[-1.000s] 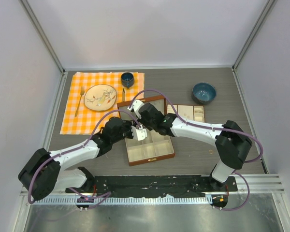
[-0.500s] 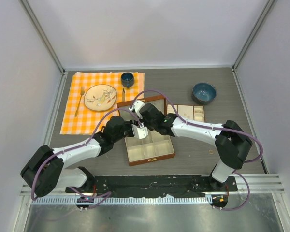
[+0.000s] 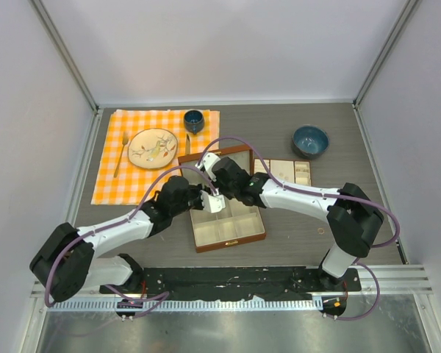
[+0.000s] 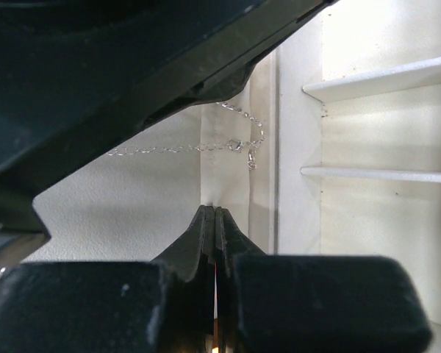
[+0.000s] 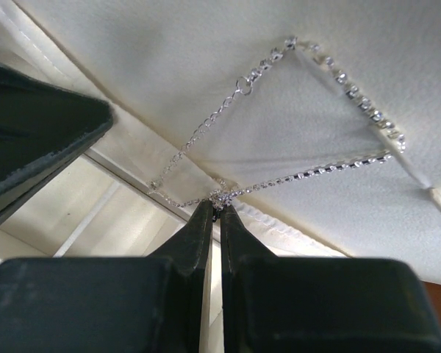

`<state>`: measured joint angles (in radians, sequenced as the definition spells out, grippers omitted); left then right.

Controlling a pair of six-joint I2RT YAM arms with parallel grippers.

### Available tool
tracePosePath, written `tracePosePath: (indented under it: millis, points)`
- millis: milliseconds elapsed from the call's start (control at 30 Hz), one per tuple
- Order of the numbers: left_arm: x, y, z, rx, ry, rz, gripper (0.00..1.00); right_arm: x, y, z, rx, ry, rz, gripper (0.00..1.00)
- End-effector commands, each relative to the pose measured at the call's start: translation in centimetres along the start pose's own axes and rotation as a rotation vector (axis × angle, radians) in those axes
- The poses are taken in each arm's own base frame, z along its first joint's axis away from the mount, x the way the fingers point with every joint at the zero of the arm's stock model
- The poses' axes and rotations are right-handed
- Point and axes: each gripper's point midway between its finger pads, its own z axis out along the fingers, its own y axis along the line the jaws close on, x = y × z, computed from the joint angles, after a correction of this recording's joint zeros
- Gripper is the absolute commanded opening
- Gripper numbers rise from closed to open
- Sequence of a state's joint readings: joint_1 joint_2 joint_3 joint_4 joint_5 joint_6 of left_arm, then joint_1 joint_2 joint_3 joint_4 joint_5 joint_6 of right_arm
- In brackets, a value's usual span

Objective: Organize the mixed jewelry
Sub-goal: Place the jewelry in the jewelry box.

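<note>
Your closed right gripper [image 5: 212,206] pinches the thin silver chain necklace [image 5: 341,76]; its loop drapes leftward over the white fabric pad [image 5: 279,125]; your closed left gripper [image 4: 215,213] is empty, its tips at that pad.

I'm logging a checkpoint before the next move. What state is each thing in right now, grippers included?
left gripper: shut, empty.
right gripper: shut on the silver chain.
silver chain: looped over the white pad, pinched at one point.
brown box: open, lid raised.
blue bowl: upright, looks empty.
blue cup: upright.
</note>
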<state>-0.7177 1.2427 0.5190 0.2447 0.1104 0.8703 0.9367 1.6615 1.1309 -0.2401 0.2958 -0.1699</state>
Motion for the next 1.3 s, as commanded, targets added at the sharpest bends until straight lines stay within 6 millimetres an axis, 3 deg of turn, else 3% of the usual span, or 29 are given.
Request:
tracePosePath:
  millis: [0, 400, 900, 1267]
  points:
    - [-1.7, -0.2, -0.8, 0.051, -0.052, -0.029, 0.00, -1.5, -0.2, -1.1, -0.006, -0.054, 0.019, 0.01]
    - [-1.5, -0.4, -0.5, 0.062, -0.045, -0.042, 0.00, -2.8, -1.1, -2.1, -0.003, -0.090, 0.049, 0.08]
    - [-1.9, -0.4, -0.5, 0.057, -0.060, -0.066, 0.00, -4.0, -1.1, -3.4, -0.146, -0.126, 0.155, 0.41]
    - [-2.3, -0.7, -0.8, 0.074, -0.078, -0.078, 0.00, -5.4, -0.4, -3.6, -0.201, -0.147, 0.166, 0.45]
